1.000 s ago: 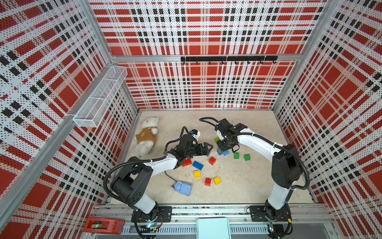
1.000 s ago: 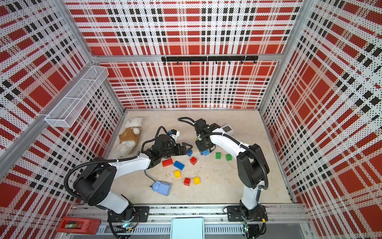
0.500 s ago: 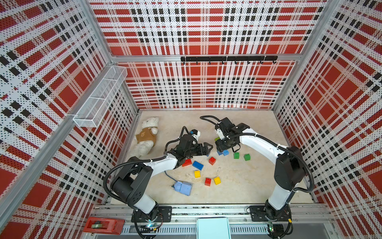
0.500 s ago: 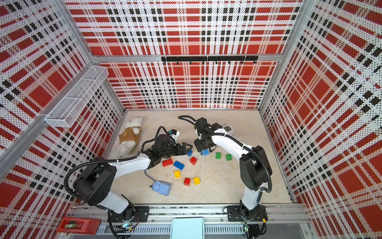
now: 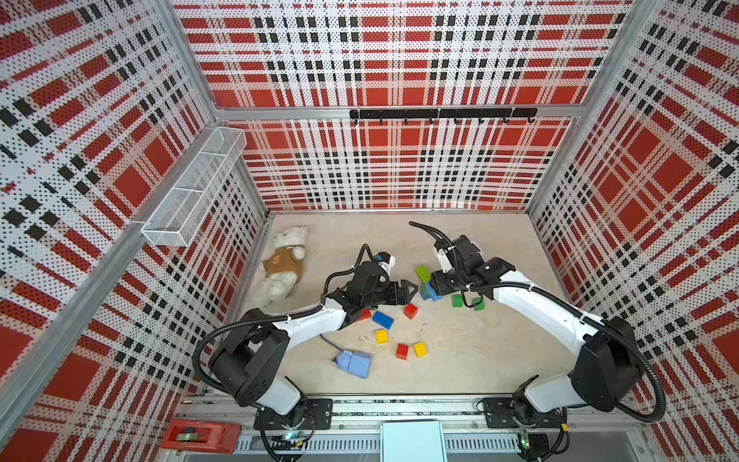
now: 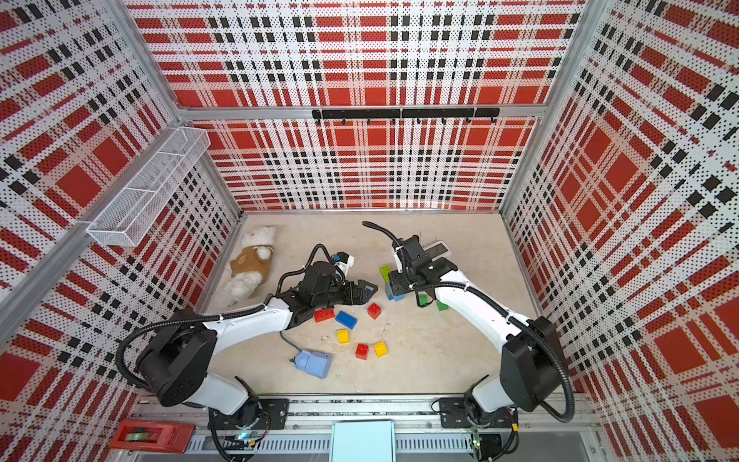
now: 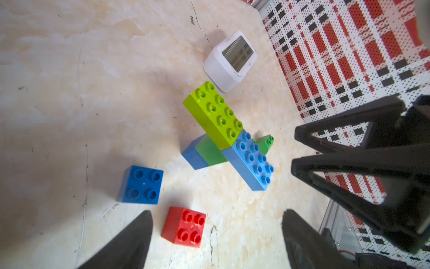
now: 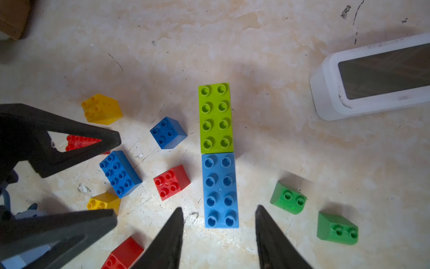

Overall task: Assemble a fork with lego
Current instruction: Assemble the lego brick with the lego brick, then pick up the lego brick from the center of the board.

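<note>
Handle looks built: lime brick (image 8: 216,117) and light-blue brick (image 8: 220,189) joined end to end, mid-frame. Right pincer (image 8: 218,207) open astride the blue end, gripping nothing. Left pincer (image 7: 216,211) gapes wide near a red brick (image 7: 183,227). Prongs next, I'd say: grab a square.

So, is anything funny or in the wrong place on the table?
Yes. A teddy bear lies flopped on the table, and a pale-blue corded box and a white screen gadget sit near the lego bricks. None are lego.
</note>
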Robot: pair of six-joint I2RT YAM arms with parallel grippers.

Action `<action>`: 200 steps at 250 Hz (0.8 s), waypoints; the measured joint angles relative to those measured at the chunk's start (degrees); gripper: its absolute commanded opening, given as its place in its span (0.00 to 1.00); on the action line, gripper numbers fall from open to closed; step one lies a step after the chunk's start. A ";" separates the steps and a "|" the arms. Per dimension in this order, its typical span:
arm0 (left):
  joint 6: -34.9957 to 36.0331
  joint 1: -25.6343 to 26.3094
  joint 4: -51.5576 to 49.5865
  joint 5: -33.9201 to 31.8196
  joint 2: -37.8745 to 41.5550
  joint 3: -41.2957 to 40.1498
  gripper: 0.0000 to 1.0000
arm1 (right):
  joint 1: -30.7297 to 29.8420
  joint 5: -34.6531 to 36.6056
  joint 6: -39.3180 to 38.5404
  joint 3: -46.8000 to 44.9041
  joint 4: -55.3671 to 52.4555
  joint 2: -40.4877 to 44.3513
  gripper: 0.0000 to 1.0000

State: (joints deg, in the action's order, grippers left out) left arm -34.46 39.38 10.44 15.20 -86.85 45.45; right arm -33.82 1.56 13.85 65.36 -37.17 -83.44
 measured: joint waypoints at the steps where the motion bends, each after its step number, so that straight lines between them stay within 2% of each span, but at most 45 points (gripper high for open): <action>1: 0.00 0.04 -0.04 -0.07 0.02 0.00 0.89 | -0.04 0.02 0.04 -0.15 0.11 0.09 0.51; 45: -0.04 1.07 -1.16 -2.73 2.86 -1.90 0.89 | -4.52 1.33 1.22 -0.90 2.47 0.35 0.50; 104: -0.68 0.09 -4.26 -7.15 11.43 -8.70 0.90 | -10.51 1.73 3.21 0.57 5.03 -2.19 0.50; 156: -1.97 -5.03 -7.30 -9.27 20.92 -14.60 0.90 | -12.09 1.31 5.25 4.00 5.49 -8.00 0.49; 200: -2.80 -10.93 -8.81 -7.78 24.63 -17.92 0.91 | -12.02 0.94 4.24 10.47 2.40 -15.04 0.51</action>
State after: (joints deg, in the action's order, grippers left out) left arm -37.26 28.45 1.63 7.42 -62.22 27.53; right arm -45.84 2.50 18.09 75.83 -34.76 -98.48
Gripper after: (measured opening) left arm 0.908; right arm 0.505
